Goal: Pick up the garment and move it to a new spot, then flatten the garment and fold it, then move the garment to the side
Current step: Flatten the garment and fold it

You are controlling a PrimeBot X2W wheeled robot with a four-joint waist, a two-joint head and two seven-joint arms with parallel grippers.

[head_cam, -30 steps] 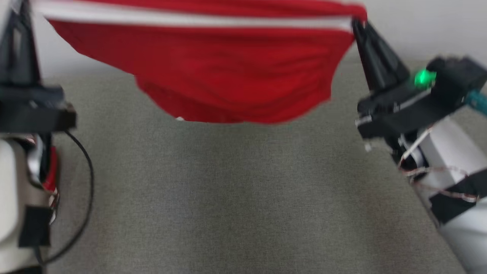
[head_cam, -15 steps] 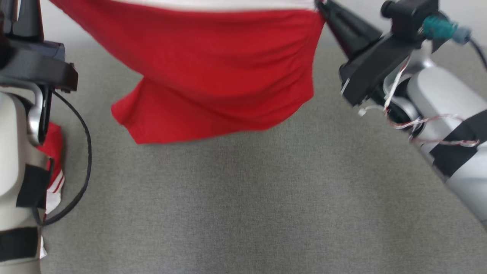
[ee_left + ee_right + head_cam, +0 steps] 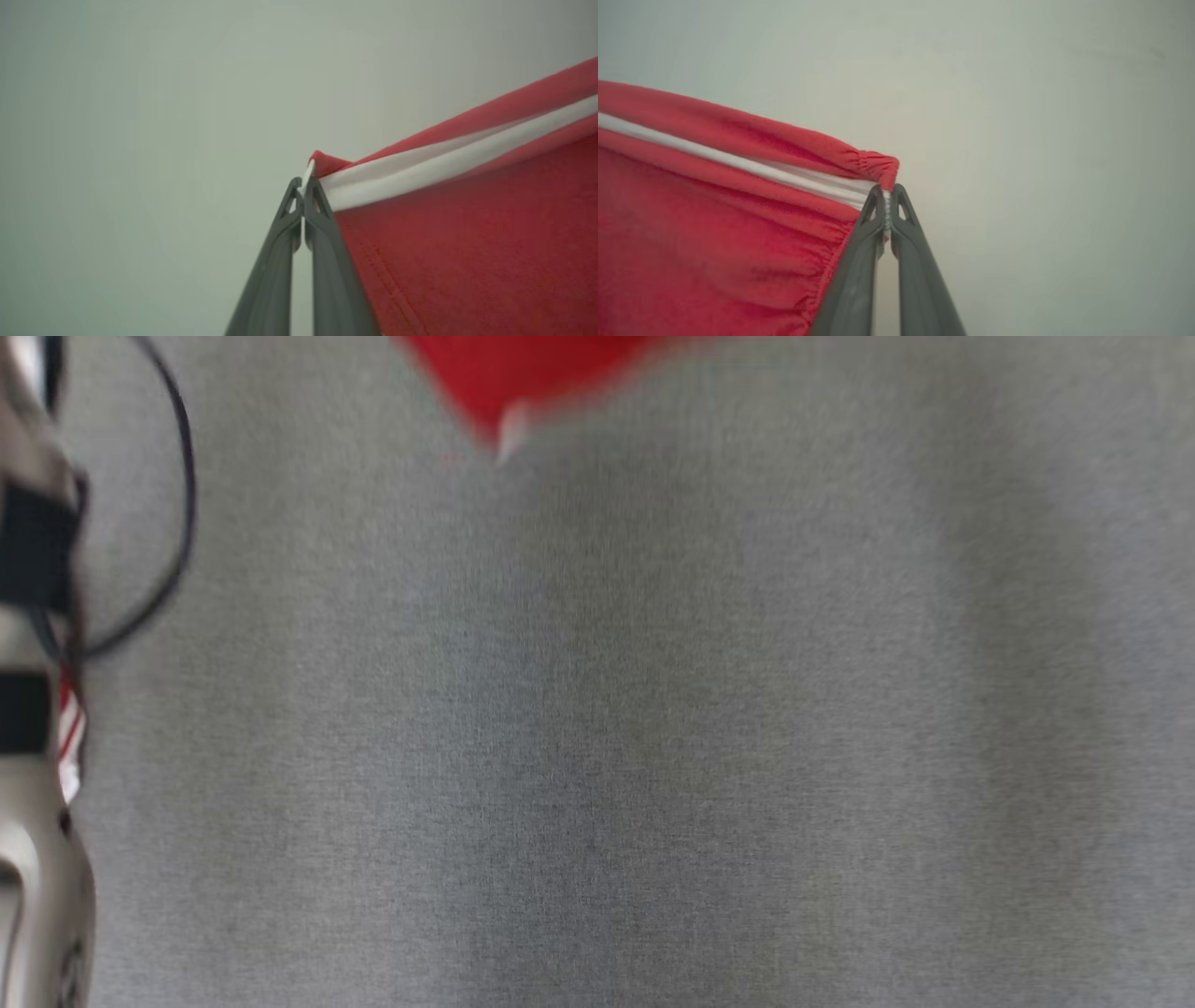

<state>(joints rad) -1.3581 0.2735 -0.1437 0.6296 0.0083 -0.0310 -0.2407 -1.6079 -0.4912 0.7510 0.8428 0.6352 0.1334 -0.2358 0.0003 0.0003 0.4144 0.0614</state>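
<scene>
The garment is red cloth with a white stripe along its top edge, held up in the air and stretched between both grippers. In the left wrist view my left gripper is shut on one top corner, the cloth spreading to the right. My right gripper is shut on the other top corner of the garment, which spreads left in the right wrist view. The head view catches just the lowest hanging tip of the garment at the top edge, blurred, above the grey cloth-covered table.
My left arm's pale forearm with a black cable runs down the left edge of the head view; a bit of red and white shows beside it. A plain pale wall lies behind both grippers.
The garment has gone out of the head view's top, leaving a tip in sight. The whole head picture has shifted, so the camera moved; both grippers and the right arm left that view.
</scene>
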